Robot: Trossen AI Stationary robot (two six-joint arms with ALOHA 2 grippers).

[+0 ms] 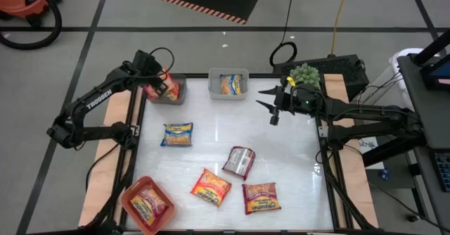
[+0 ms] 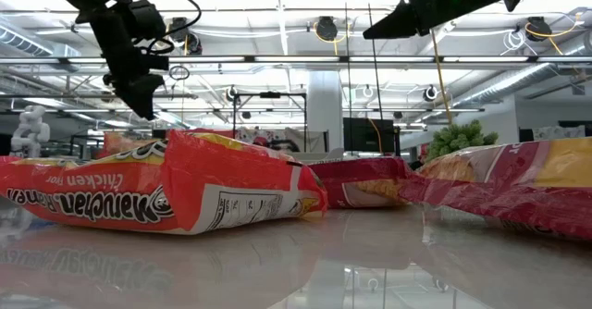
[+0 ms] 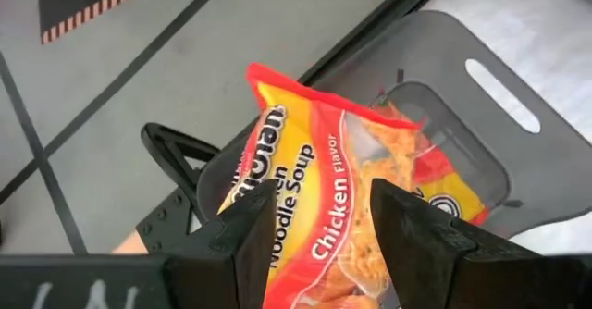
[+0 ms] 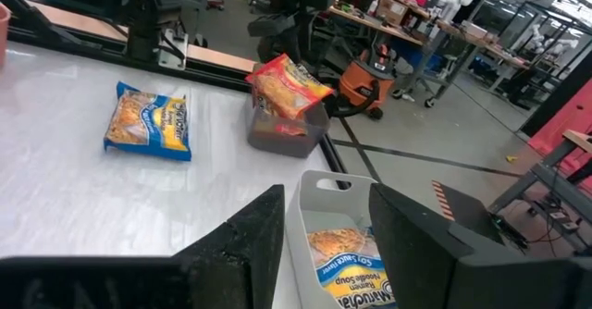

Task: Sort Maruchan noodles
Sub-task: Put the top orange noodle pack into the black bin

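Left tool [image 1: 163, 87], upper left: open, above orange packet [image 3: 342, 189] in grey bin [image 1: 176, 96]. Right tool [image 1: 271, 103], upper centre-right: open, empty, above tabletop [image 1: 295, 157].

We see our left gripper [image 1: 160, 86] at the upper left of the high view, arm bent back toward the left edge, its fingers [image 3: 242, 240] parted, holding nothing. Our right gripper [image 1: 271, 103] hangs upper right of centre, fingers [image 4: 250, 235] parted, holding nothing.
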